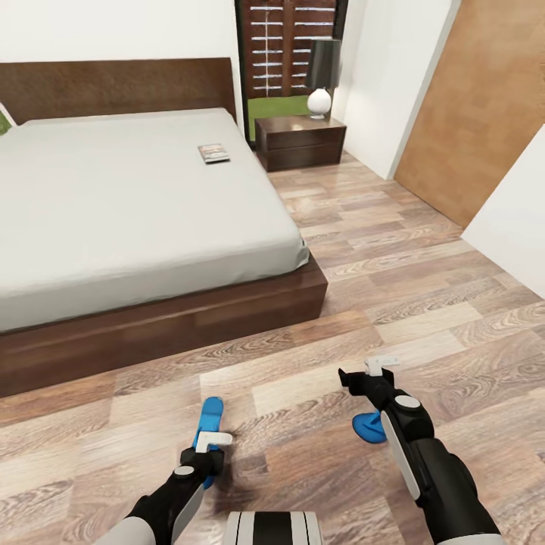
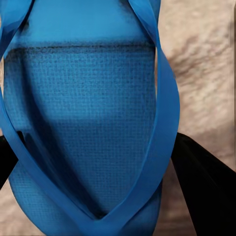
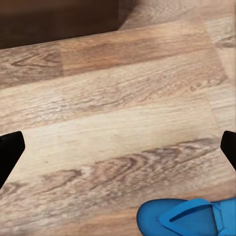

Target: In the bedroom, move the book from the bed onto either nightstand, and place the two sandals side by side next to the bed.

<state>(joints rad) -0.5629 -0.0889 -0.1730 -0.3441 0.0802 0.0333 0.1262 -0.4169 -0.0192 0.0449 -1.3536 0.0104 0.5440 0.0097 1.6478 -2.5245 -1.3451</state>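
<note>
One blue sandal (image 1: 210, 418) lies on the wood floor in front of the bed's foot; my left gripper (image 1: 211, 446) is down over it. In the left wrist view this sandal (image 2: 88, 113) sits between the black fingers (image 2: 206, 187), which press against its edges, so the left gripper (image 2: 98, 162) is shut on it. The other sandal (image 1: 369, 428) rests on the floor to the right, just behind my right gripper (image 1: 362, 376). That gripper (image 3: 118, 152) is open over bare planks, the sandal's toe (image 3: 182, 219) near it. The book (image 1: 214, 153) lies on the bed (image 1: 113, 197) near the nightstand (image 1: 301, 141).
A lamp (image 1: 322, 76) with a dark shade stands on the nightstand by the window. A wooden door (image 1: 484, 113) and white wall close the right side. Open plank floor (image 1: 393, 250) runs between the bed's dark frame (image 1: 174, 325) and that wall.
</note>
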